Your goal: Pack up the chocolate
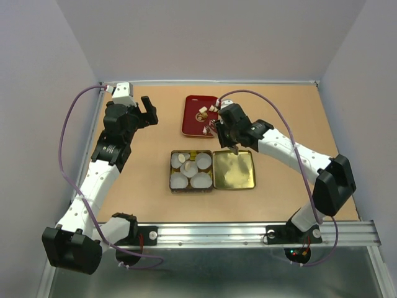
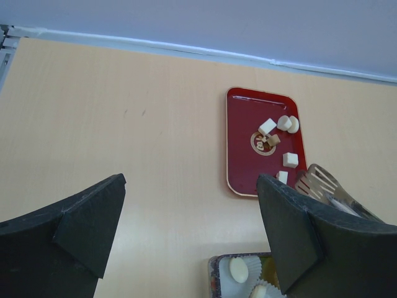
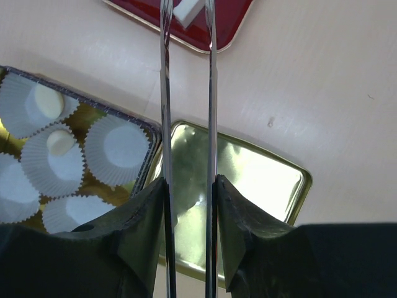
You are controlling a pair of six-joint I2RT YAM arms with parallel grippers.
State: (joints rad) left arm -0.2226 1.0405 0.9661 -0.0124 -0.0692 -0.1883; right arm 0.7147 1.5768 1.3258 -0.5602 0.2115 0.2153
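Red tray (image 2: 239, 171): we log it ahead of the left gripper (image 2: 189, 239), toward its right-hand finger, flat on the tan table (image 2: 124, 124). Left jaws are spread wide, with nothing between them.

Chocolate (image 2: 289, 159): several cream-white and light brown bits lie loose on the tray, some blocky, some round. Two more sit in paper cups (image 3: 118, 146) to the left of the right jaws.

Right gripper (image 3: 189, 186): we record it clamped on metal tweezers (image 3: 165, 93), whose two prongs run straight out from between the fingers. One white blocky piece (image 3: 188, 12) shows between the prong tips over the tray's edge; whether it is pinched we cannot tell.

Tin (image 3: 147, 133): it holds the fluted cups, just left of the prongs.

Gold lid (image 3: 273, 186): it lies hollow side up, beneath and right of the right jaws, beside the tin.
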